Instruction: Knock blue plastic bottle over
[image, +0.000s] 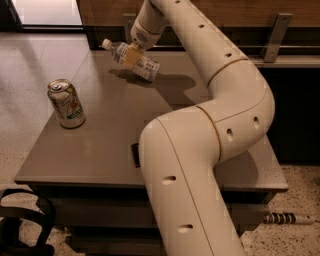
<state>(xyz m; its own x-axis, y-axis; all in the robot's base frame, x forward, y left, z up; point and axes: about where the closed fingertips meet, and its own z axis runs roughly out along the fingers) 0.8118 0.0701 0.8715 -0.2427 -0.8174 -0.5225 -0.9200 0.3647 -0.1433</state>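
Observation:
The blue plastic bottle (142, 66) is a clear bottle with a white cap and a pale label. It leans steeply at the far middle of the grey table (100, 145), with its cap pointing left and up. My gripper (131, 56) is at the end of the white arm, which reaches over the table from the right. The gripper sits against the bottle's middle and covers part of it. I cannot tell whether the bottle's lower end rests on the table.
A silver-green soda can (66, 104) stands upright near the table's left edge. A small black object (135, 154) lies near the front, half hidden by my arm. A black looped object (22, 225) sits on the floor at the front left. A dark counter runs along the back.

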